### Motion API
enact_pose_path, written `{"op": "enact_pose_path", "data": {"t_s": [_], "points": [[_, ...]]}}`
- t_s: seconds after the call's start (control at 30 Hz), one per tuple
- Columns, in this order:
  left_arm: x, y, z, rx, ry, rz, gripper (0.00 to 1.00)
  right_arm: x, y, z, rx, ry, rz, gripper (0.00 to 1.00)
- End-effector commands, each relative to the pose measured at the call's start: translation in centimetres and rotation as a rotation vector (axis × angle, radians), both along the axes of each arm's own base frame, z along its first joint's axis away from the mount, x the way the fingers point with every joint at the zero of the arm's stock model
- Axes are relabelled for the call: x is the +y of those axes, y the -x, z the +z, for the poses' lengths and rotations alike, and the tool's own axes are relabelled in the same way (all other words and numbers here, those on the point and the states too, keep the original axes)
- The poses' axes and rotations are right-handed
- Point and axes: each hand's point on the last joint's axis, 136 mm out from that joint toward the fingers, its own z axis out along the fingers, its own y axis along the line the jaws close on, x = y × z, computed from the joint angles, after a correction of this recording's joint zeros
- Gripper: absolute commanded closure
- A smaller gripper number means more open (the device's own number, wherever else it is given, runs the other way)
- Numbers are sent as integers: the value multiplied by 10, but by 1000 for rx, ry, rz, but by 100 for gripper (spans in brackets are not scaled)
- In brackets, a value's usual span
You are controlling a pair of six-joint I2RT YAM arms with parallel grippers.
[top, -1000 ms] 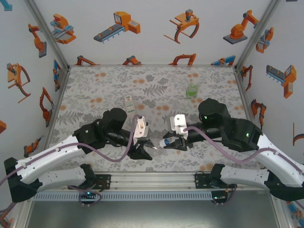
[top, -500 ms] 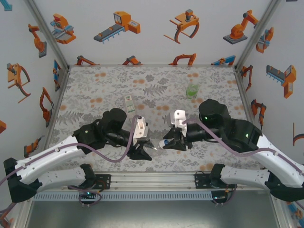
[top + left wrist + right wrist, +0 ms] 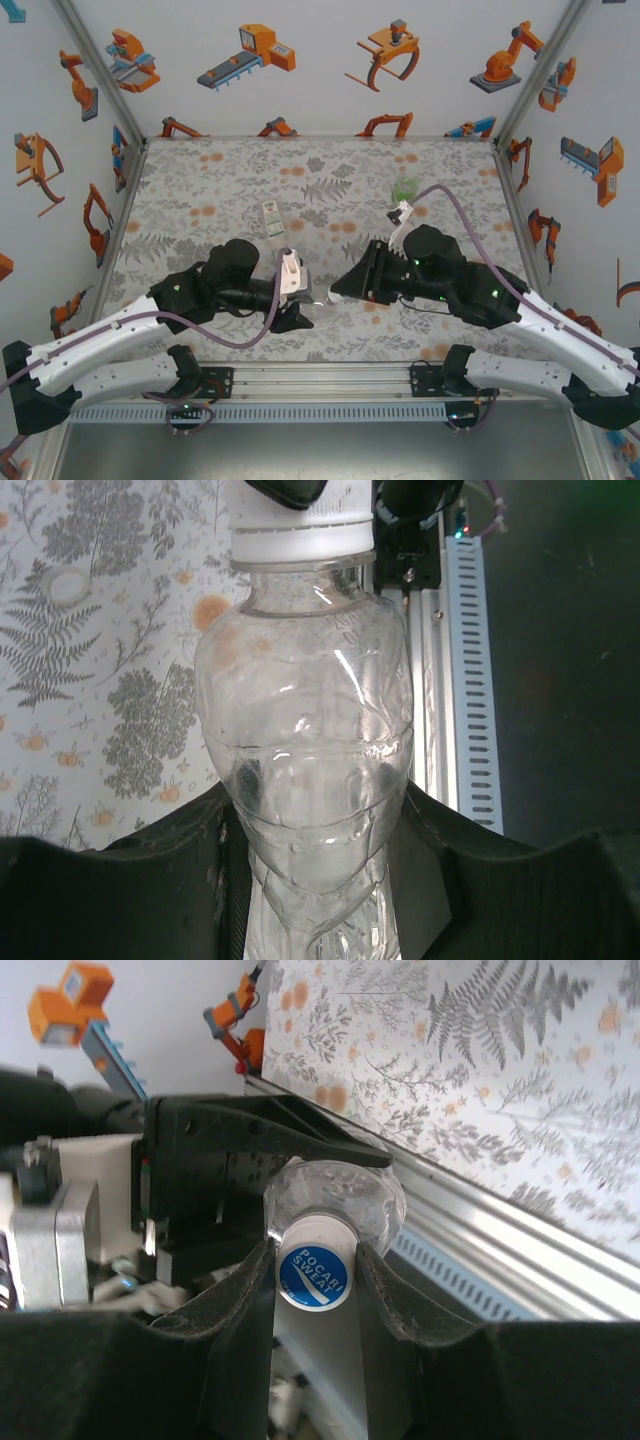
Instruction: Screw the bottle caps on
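Note:
A plain clear bottle lies sideways above the table's front, my left gripper shut around its body. Its white cap is on the neck. In the right wrist view that cap has a blue printed top and sits between the two fingers of my right gripper, which press on its sides. From above, the left gripper and right gripper meet nose to nose over the bottle. A white-and-green pack lies and a green bottle stands farther back.
A pale round cap lies on the fern-patterned mat. The metal rail runs along the near edge just below both grippers. Walls enclose the table on three sides.
The right wrist has rolled around the cap: its white camera and cable swung from the top over to the far side. The left gripper holds the bottle almost still.

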Motion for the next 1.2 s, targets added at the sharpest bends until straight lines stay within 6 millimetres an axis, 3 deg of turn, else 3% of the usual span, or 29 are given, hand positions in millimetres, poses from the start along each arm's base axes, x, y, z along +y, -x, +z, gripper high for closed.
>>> {"op": "enact_pose_path", "data": {"t_s": [0.0,0.03,0.2,0.3,0.47,0.57,0.8,0.9,1.17], "points": [[-8,-9,42,-94,144,24,100,2,-1,5,161,-64,-96,100],[-8,-8,42,-91,141,23,100,-1,-2,9,120,-36,-85,97],[-4,-6,42,-86,149,25,100,-17,-10,42,-134,28,-43,55],[-3,-3,47,-90,167,15,100,-28,-18,61,-294,52,-44,47],[-2,3,52,-74,175,-13,100,-20,-2,106,-691,7,153,44],[-3,8,54,-57,183,-41,100,-19,16,118,-887,11,288,38],[-4,22,62,-13,203,-118,100,-10,40,103,-1081,170,636,43],[-3,27,65,-6,212,-136,100,-2,54,97,-1102,152,790,43],[-1,31,66,13,215,-155,100,13,71,98,-1181,51,944,47]]}}
